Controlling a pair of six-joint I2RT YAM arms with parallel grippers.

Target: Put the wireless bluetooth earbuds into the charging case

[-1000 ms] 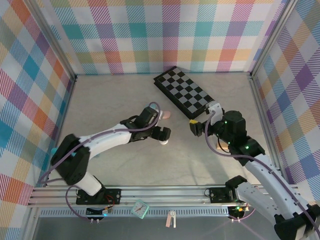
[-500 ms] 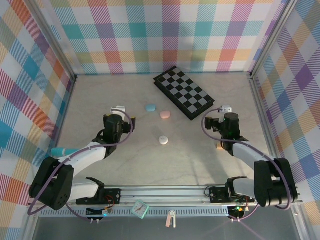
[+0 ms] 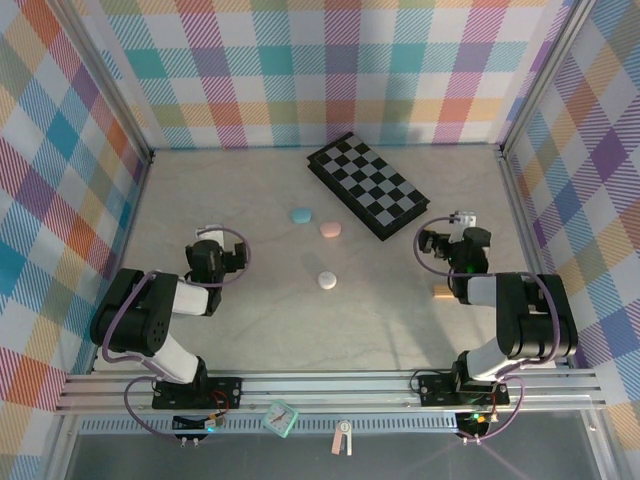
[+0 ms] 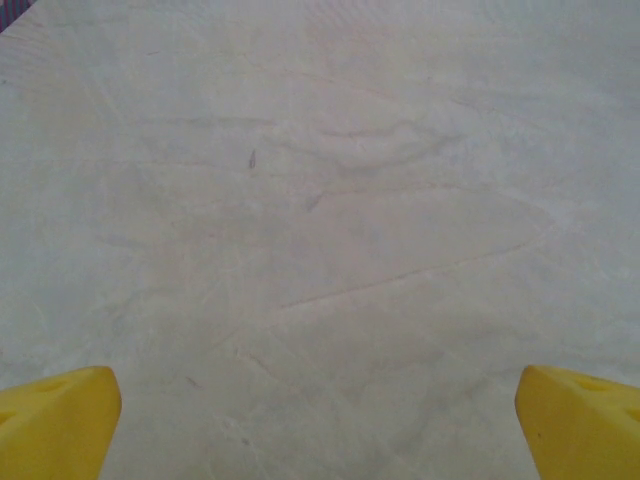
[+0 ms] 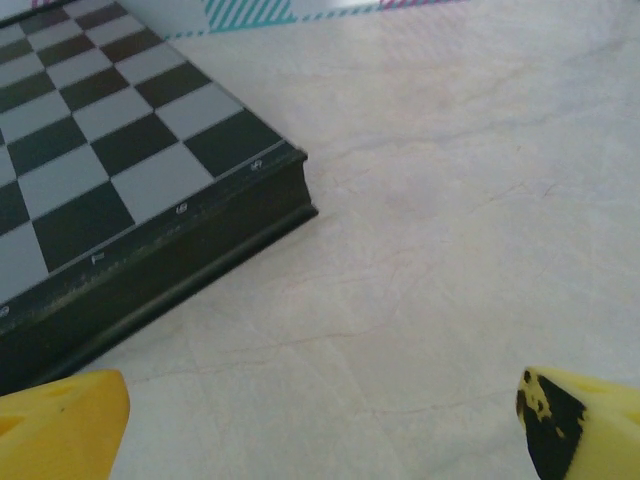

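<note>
Three smooth pebble-like charging cases lie mid-table: a pale blue one (image 3: 301,215), a pink one (image 3: 330,229) and a white one (image 3: 327,281). The earbuds are out of view. My left gripper (image 3: 210,248) is folded back at the left, well away from the cases. In the left wrist view it (image 4: 320,425) is open over bare tabletop, with yellow fingertips (image 4: 55,420) at the lower corners. My right gripper (image 3: 452,243) is folded back at the right. It (image 5: 325,425) is open, with nothing between its fingertips (image 5: 60,425).
A black-and-white chessboard (image 3: 367,185) lies at the back centre, and its near corner (image 5: 150,230) sits just ahead of the right gripper. A small orange cylinder (image 3: 440,293) lies beside the right arm. Plaid walls enclose the pale table (image 3: 400,320).
Both arms have drawn back from the middle of the table and folded near their bases. The left gripper has left the white case. The cases have not moved.
</note>
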